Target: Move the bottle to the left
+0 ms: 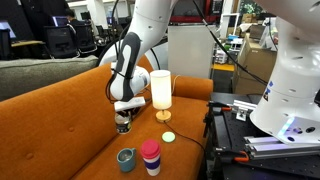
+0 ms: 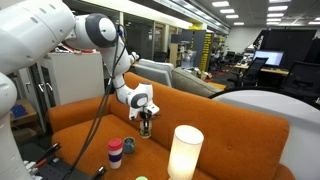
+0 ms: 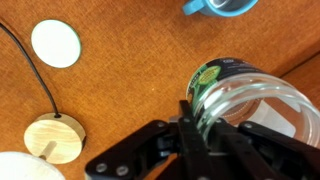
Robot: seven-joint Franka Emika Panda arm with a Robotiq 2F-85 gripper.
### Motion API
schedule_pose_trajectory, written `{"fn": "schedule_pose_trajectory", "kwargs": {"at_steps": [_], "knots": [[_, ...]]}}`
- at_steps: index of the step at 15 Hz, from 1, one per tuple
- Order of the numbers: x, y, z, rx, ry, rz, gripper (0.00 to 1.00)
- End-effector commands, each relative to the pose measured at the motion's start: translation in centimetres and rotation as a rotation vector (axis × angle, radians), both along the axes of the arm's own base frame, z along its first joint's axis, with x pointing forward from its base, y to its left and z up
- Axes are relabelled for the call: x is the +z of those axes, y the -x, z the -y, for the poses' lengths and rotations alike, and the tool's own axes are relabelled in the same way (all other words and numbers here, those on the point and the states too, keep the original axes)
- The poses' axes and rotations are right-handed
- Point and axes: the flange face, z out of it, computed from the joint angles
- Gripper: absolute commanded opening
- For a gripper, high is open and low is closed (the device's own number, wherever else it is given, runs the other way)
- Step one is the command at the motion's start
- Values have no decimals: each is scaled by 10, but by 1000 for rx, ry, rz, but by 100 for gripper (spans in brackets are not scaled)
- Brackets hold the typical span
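Note:
The bottle (image 1: 124,125) is small and dark and is held above the orange couch seat in both exterior views (image 2: 146,128). In the wrist view it (image 3: 250,92) looks like a glassy jar with a green label, seen from above. My gripper (image 1: 124,112) comes down on it from above (image 2: 146,117) and is shut on the bottle's rim (image 3: 193,118), with one finger at the rim's left wall.
A teal-grey mug (image 1: 126,158) and a red-and-white tumbler (image 1: 150,157) stand at the couch's front. A lit lamp (image 1: 160,92) on a wooden base (image 3: 54,138) stands beside the bottle, with a white disc (image 1: 168,136) and a black cable (image 3: 30,70) close by. Black equipment (image 1: 235,125) borders the couch.

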Motion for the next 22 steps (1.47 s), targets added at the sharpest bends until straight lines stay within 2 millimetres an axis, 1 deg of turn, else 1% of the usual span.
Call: {"fn": "schedule_pose_trajectory", "kwargs": {"at_steps": [1, 6, 9, 10, 11, 13, 15, 19, 22], "knots": [[15, -5, -40, 172, 36, 0, 2], [13, -11, -126, 418, 78, -21, 2], [10, -8, -174, 554, 59, -36, 2], [8, -6, -187, 592, 52, -46, 2], [1, -5, -198, 621, 41, -69, 2], [-14, -3, -209, 648, 42, -118, 2], [-36, -4, -213, 645, 0, -175, 2], [-79, -9, -209, 592, -31, -267, 2], [-108, -7, -204, 573, -38, -334, 2]]}}
